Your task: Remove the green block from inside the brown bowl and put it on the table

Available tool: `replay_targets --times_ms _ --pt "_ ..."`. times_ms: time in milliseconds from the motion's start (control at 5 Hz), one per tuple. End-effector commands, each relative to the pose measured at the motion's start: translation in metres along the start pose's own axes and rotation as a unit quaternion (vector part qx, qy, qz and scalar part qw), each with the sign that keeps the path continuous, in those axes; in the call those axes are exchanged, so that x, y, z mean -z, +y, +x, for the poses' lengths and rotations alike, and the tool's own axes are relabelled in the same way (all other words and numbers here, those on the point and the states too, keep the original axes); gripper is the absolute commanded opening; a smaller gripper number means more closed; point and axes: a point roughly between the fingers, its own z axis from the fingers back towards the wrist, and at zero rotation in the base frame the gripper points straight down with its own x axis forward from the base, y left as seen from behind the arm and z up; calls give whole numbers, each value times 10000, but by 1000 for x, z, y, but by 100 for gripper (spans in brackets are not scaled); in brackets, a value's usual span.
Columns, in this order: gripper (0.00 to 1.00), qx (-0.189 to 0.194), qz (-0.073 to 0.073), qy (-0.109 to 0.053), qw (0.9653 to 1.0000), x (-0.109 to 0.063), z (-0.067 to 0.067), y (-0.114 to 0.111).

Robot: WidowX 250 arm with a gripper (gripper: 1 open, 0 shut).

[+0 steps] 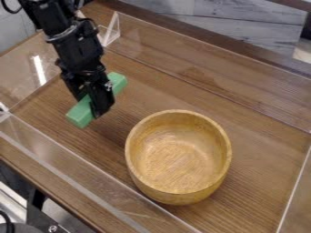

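Item: green block (85, 108). Location: clear of the brown bowl (179, 156), to its upper left, pinched between the fingers of the gripper (95, 102), which are pressed onto its middle. The block sits tilted, lower end close above the desk (231, 91); whether that end touches the wood cannot be told.

Item: brown bowl. Empty, upright, near the front right of the desk, apart from the block.

Item: gripper. Black, pointing steeply down, the arm reaching in from the upper left corner.

Risks, as judged:
- Release from a tilted hold may let the block tip or roll on landing; cause, the slanted grasp and any gap left under it.
- Pressing lower could jam the block's low end into the wood and twist it in the fingers.
- Drift further left would bring it against the clear acrylic wall (55, 155).

Surroundings: clear acrylic walls along the front and left edges; a pale counter beyond the far edge. Nothing lies on the wood under the block; the bowl stands well aside of the drop spot.
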Motion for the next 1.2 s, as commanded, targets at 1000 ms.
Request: replay_targets --times_ms 1000 --pt "0 -54 217 14 9997 5 -7 22"
